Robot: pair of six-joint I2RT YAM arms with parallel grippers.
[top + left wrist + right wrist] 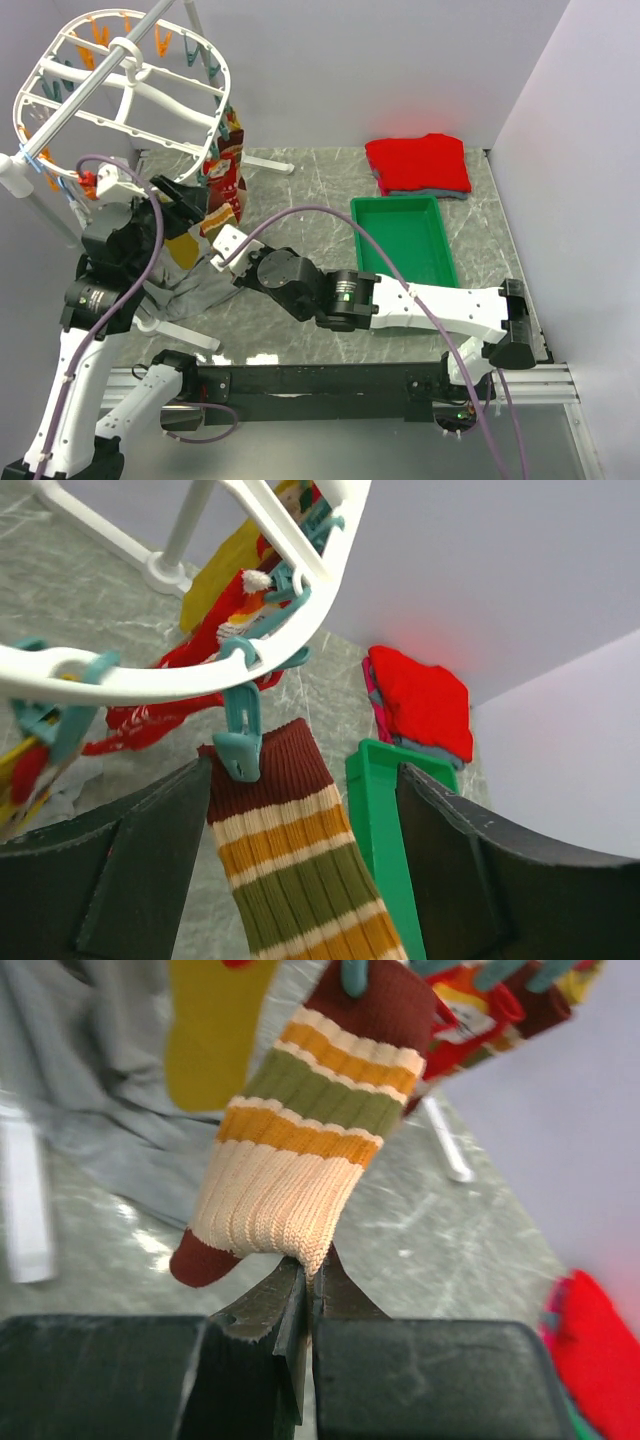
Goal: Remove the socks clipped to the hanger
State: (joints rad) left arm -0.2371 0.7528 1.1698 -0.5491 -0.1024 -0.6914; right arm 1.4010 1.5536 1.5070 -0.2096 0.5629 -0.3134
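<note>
Ribbed knit in maroon, cream, orange and olive bands makes up the striped sock (300, 1140), the one being worked on. It hangs at the near left of the table (300, 190), just under the rim of the white hanger (130, 683). A teal clip (238, 742) bites its maroon cuff, so the sock is not yet free.

The right gripper (308, 1280) reaches across from the right. Its fingers are pressed together on the sock's lower cream edge, beside the maroon toe. This grip appears meant to hold the sock taut and take it once the clip lets go.

The left gripper (300, 775) sits close under the rim, near the clip. Its dark fingers (130, 870) stand wide apart, one on each side of the sock, touching nothing. That spread probably suits closing on the clip to squeeze it open, or backing away from it.

Other socks remain clipped further along the rim: red ones with white festive patterns (150, 720) and a mustard-yellow sock (215, 1030). The task looks far from finished.

Grey cloth (90, 1090) lies crumpled on the table beneath the hanging socks. A green tray (395, 202) sits well to the right. A folded red garment (418, 163) lies just beyond it, against the far wall.

The striped sock looks thick, soft and stretchy, its ribs running along its length.
</note>
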